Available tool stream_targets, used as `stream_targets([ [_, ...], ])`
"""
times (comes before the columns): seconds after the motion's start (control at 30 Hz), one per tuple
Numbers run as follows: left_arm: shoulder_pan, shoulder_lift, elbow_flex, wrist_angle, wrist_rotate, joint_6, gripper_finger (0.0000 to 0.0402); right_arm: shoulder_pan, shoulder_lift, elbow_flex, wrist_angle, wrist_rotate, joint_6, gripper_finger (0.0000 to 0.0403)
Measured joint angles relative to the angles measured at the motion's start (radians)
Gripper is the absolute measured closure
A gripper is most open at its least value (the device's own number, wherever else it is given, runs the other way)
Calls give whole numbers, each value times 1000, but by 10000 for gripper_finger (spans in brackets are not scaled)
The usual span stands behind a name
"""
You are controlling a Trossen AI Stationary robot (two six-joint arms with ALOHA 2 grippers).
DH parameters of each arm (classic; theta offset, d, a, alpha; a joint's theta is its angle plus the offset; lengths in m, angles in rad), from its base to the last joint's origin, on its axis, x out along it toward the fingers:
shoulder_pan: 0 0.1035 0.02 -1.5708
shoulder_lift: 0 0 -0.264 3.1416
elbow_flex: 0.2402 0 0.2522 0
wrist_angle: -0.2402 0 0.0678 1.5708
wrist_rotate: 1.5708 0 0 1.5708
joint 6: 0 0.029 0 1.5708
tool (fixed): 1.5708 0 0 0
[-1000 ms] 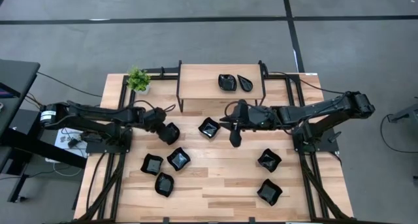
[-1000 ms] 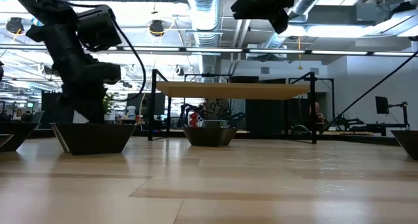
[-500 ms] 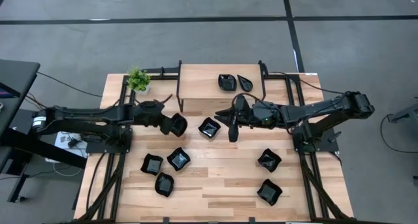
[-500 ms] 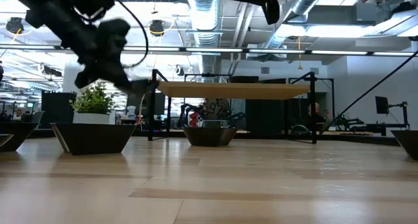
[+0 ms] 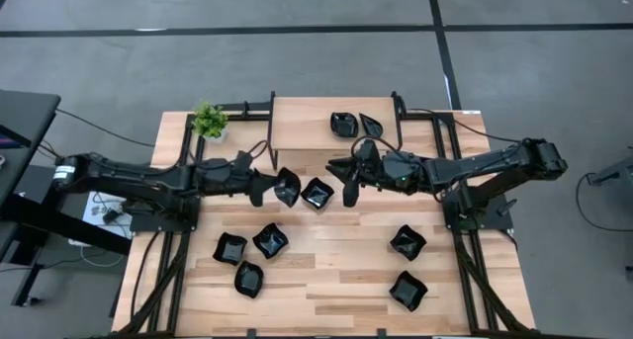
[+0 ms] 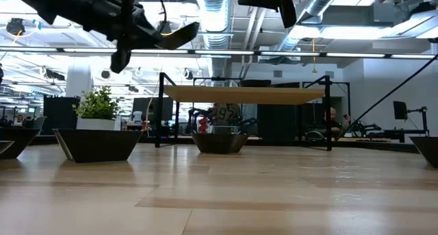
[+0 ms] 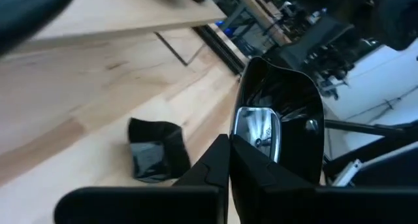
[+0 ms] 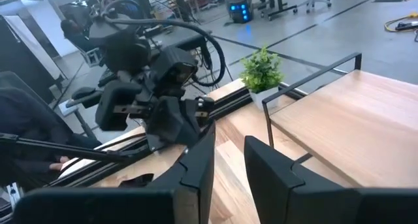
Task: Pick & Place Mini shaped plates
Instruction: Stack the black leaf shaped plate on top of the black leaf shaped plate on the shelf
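**Left arm holds a dish in the air near the shelf**

The left gripper (image 5: 269, 186) is clamped on the rim of a small glossy black dish (image 5: 287, 186), lifted clear of the light wooden table (image 5: 336, 280) just beside a second squarish black dish (image 5: 317, 193). The raised wooden shelf (image 5: 302, 122) carries two black dishes (image 5: 345, 124). The right gripper (image 5: 348, 177) hovers nearby, fingers narrowly parted, empty. Five more black dishes (image 5: 270, 240) lie on the table.

Grey floor (image 5: 297, 62), exposed ceiling ducts (image 6: 226, 9), strip lights.
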Motion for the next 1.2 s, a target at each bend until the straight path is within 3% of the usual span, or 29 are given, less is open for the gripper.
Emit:
stream_targets([
  [0.13, -21, 77, 0, 92, -7, -22, 394, 5, 0, 39, -77, -1, 2, 322],
  [0.23, -24, 126, 0, 146, -7, -26, 394, 10, 19, 131, -245, -1, 4, 322],
  [0.43, -24, 165, 2, 189, -7, -26, 395, 14, 170, 454, -750, -27, 39, 321],
  [0.57, -24, 175, 13, 190, -7, -25, 395, 12, 334, 684, -958, -54, -1, 320],
  [0.87, -23, 176, 13, 181, -7, -16, 395, 6, 597, 1025, -1088, -82, -158, 320],
  [1.2, -34, 169, 13, 136, 27, -14, 395, 8, 659, 1069, -1123, -74, -192, 310],
])
